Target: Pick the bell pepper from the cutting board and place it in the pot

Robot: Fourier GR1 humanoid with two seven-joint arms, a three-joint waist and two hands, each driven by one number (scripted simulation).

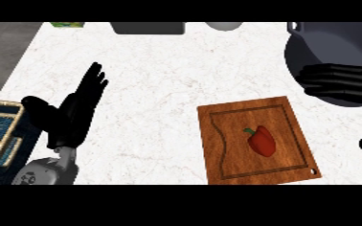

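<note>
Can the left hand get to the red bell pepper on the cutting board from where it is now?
Probably yes. The left hand is open at the view's left, fingers up, and bare counter lies between it and the cutting board. The bell pepper lies uncovered in the board's middle. Whether the arm stretches so far cannot be judged.

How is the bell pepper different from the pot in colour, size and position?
The bell pepper is red with a green stem; the pot is dark grey. The bell pepper is small and lies on the wooden cutting board; the pot is far larger, stands beyond the board, and is cut by the view's right edge.
</note>
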